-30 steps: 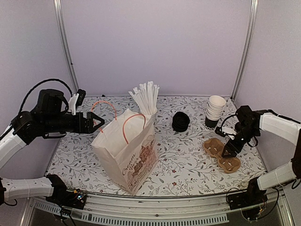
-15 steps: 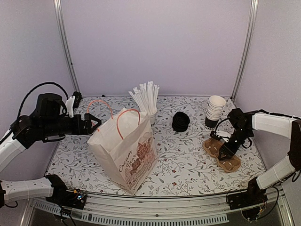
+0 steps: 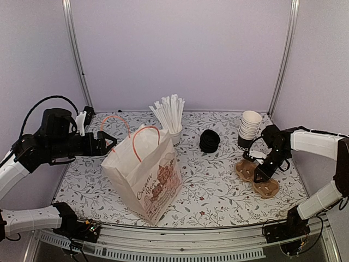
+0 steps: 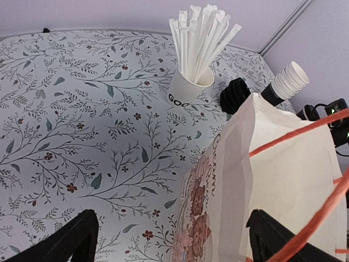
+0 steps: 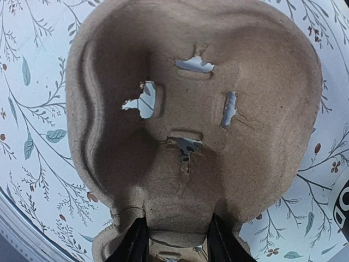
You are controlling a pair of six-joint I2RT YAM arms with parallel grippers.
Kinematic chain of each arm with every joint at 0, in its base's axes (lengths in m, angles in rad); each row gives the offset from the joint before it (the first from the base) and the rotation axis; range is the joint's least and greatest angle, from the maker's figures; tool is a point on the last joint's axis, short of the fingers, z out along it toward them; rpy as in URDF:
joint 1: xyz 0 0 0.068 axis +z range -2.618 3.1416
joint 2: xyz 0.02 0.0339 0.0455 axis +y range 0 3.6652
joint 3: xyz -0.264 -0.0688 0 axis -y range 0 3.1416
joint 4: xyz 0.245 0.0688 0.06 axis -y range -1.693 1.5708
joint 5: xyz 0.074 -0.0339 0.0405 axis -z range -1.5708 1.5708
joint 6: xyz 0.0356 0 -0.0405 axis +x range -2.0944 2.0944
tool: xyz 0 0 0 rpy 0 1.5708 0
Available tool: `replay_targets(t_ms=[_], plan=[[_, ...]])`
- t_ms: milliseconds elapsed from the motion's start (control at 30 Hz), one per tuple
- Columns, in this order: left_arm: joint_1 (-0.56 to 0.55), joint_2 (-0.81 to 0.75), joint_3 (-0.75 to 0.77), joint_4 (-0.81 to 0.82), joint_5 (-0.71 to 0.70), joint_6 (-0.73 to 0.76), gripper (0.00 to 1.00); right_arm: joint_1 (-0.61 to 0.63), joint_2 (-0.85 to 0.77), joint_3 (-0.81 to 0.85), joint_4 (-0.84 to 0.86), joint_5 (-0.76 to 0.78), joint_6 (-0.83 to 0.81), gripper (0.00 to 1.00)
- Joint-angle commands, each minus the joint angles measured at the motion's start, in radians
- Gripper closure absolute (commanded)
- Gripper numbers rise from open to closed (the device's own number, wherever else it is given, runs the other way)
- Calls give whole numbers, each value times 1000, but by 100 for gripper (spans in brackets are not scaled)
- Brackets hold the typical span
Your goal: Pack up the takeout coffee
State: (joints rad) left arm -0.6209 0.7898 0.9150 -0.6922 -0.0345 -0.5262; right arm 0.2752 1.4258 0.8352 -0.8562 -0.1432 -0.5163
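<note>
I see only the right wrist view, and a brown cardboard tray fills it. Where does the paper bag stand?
Observer: The paper bag stands upright on the table, far to the left of the tray.
Operator: And where is the stack of black lids?
Observer: The stack of black lids stands toward the back, between the cup of straws and the stack of cups, not on the tray.
Operator: Is the left end effector busy?
Observer: No. The left end effector is open at the bag's top edge and holds nothing.

White bag [image 3: 143, 177], orange handles [image 4: 294, 135], brown tray [image 3: 267, 189], floral table [image 3: 218, 191]
</note>
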Motion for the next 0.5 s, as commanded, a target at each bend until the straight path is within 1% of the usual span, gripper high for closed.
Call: replay_targets(t_ms=[0,167,333,467], plan=[[-7,-9,-12,14,4,-4,2,9,-44,54,-22,-15,7,65],[-7,-3,0,24,27,22,1,9,-119,120,-60,-83,-28,67],[-7,-17,79,-20,-24,76,0,8,-197,184,-67,-179,-100,67],[-7,-3,120,-87,-15,100,1,9,-232,285,-75,-284,-153,65]])
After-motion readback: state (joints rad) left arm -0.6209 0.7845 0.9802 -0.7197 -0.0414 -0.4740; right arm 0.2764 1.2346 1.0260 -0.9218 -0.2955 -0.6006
